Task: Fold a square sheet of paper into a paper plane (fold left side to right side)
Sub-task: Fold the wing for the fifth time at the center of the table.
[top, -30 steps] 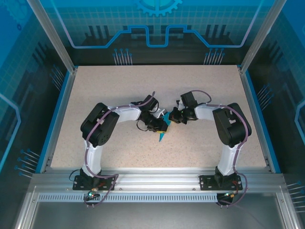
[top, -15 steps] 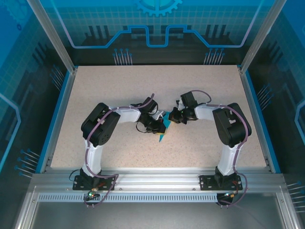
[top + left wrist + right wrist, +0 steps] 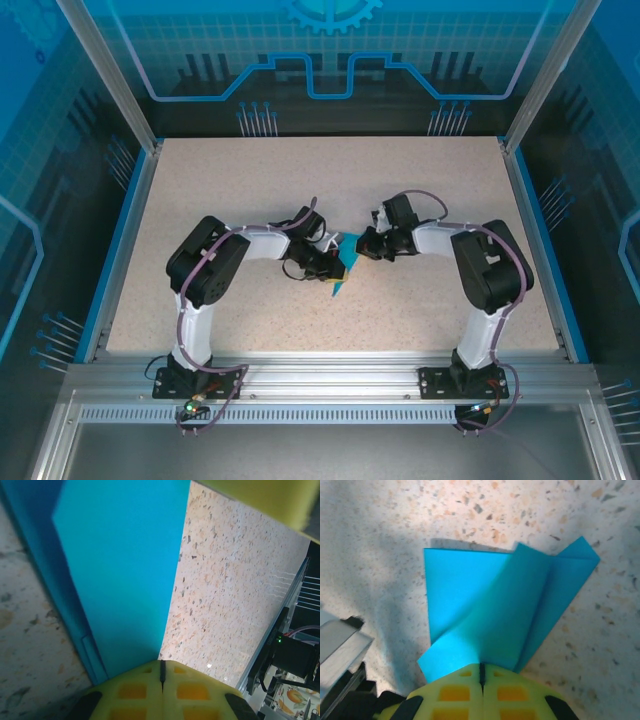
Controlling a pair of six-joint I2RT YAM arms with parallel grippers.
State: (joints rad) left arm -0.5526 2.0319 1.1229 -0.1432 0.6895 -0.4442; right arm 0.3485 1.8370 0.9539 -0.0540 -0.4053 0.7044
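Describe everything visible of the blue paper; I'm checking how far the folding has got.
The teal-blue paper is thin, plain and matte, folded into a slim pointed shape with layered flaps and sharp creases. It lies on the speckled table between the two arms, its point towards the near edge. One flap lifts off the flat layers into the shut right gripper; the left gripper, also shut, pinches another edge.

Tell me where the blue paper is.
In the overhead view the blue paper sits near the middle of the table, between the left end effector and the right end effector, both shut on it.
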